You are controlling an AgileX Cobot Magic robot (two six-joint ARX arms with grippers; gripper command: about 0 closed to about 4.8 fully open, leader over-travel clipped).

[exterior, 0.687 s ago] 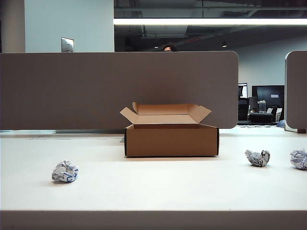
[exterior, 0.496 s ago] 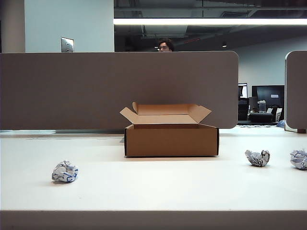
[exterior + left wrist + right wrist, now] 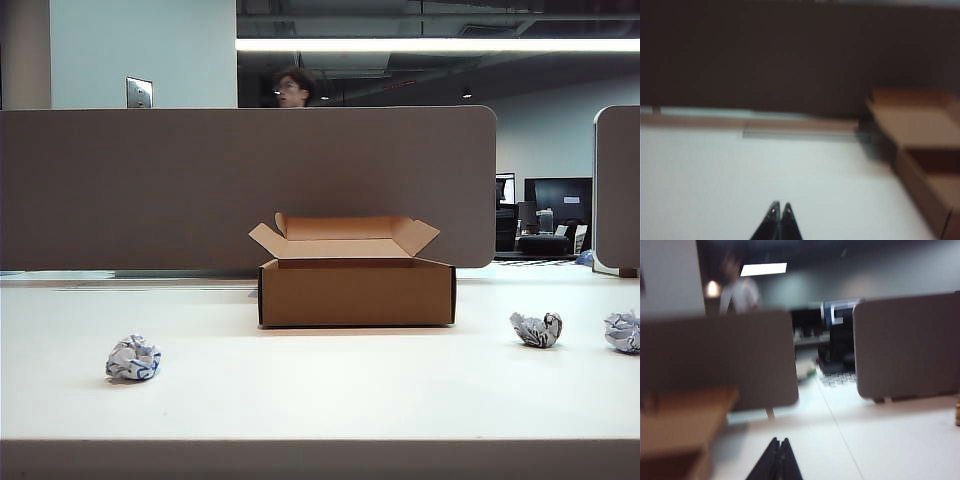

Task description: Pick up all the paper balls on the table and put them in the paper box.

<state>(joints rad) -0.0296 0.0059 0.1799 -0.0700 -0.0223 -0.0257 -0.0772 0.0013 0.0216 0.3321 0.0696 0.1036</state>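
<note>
Three paper balls lie on the off-white table: one at the left front, one right of the box, one at the right edge. The open brown paper box stands in the middle, also seen in the left wrist view as the paper box and in the right wrist view as the paper box. Neither arm shows in the exterior view. My left gripper is shut and empty above bare table. My right gripper is shut and empty too. No ball shows in either wrist view.
A grey-brown partition panel runs behind the box, with a second panel at the far right. A person shows behind the partition.
The person behind the partition has risen and moved left. The balls and the box lie as before.
</note>
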